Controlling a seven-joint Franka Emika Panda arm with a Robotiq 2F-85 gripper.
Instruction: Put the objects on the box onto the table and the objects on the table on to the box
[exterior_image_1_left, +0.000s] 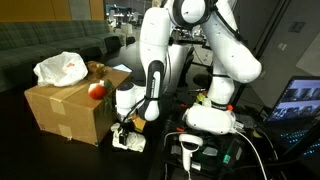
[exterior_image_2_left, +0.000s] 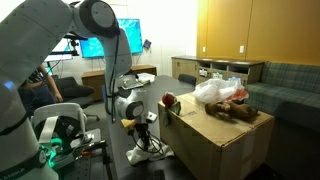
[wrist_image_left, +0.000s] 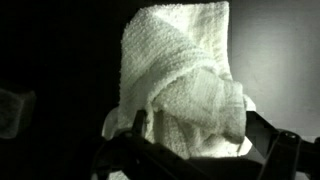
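Observation:
The brown cardboard box stands on the dark table. On top of it lie a crumpled white plastic bag, a red apple and a brown object. A rumpled white towel lies on the table beside the box. My gripper hangs low over the towel, open. One finger stands on each side of the cloth, and whether they touch it I cannot tell.
The robot's white base stands well away from the towel, with cables and a small handheld device on the table near it. A lit monitor and sofas stand behind.

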